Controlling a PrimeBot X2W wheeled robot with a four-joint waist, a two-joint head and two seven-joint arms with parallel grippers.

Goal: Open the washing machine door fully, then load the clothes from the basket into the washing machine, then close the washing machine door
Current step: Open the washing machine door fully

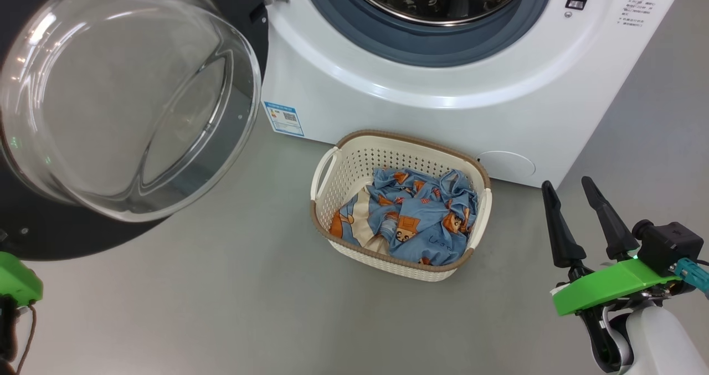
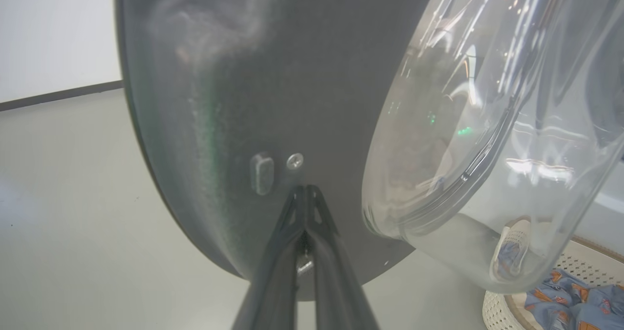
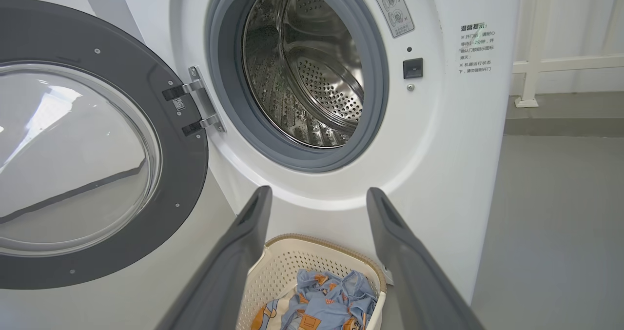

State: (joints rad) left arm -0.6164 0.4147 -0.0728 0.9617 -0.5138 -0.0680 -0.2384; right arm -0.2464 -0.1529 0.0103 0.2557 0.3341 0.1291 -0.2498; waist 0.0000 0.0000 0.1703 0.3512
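Observation:
The washing machine (image 1: 443,103) stands with its steel drum (image 3: 302,71) exposed. Its door (image 1: 122,98), black-rimmed with a bulging glass bowl, is swung wide to the left. In the left wrist view my left gripper (image 2: 305,189) is shut, its tips touching the door's dark inner rim (image 2: 243,101) near a small screw, with nothing held. The cream basket (image 1: 400,203) sits on the floor before the machine, holding the blue bear-print clothes (image 1: 410,214). My right gripper (image 1: 570,189) is open, to the right of the basket; in its own view the basket (image 3: 312,266) lies between its fingers.
Grey floor (image 1: 221,297) surrounds the basket. A blue label sticker (image 1: 283,118) is on the machine's lower front. A white railing (image 3: 546,52) and a raised step stand right of the machine.

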